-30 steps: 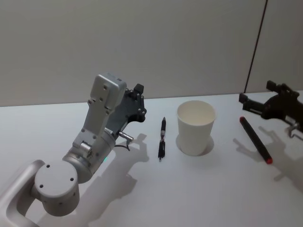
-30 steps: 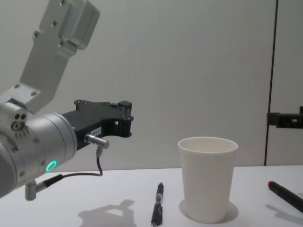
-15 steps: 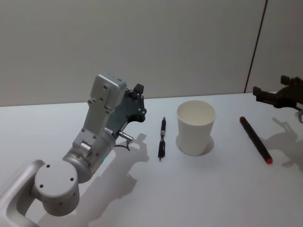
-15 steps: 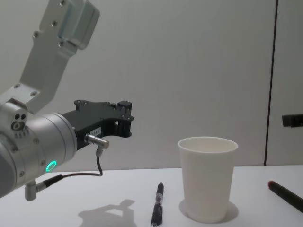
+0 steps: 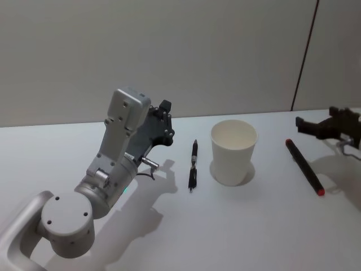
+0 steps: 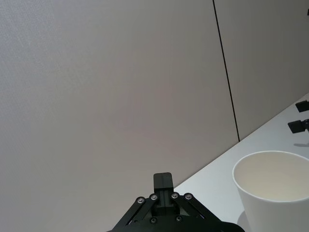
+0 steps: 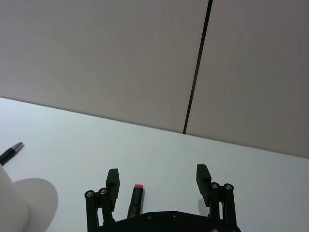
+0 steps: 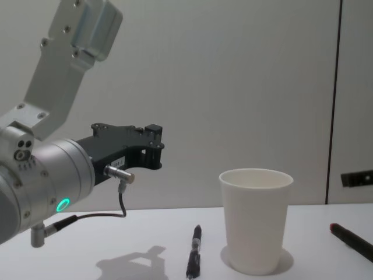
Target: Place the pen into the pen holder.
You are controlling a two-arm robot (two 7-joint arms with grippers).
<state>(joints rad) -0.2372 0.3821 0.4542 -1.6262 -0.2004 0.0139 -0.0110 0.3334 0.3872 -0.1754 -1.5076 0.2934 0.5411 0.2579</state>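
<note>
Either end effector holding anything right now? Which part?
Nothing held. Right end effector is open, near the red-tipped pen, which lies on the table; left end effector is shut and empty.

My right pincer (image 7: 158,179) hangs w/ fingers spread near the far end of the black marker w/ red ends (image 5: 304,166). An open lane of bare white tabletop (image 5: 271,226) runs betw. marker & the plain white paper cup (image 5: 233,152); the cup mouth is open above. A thin black pen (image 5: 193,164) lies just left of the cup, apart. My left pincer (image 5: 165,121), fingers together, is raised left of the pen & out of the way.
</note>
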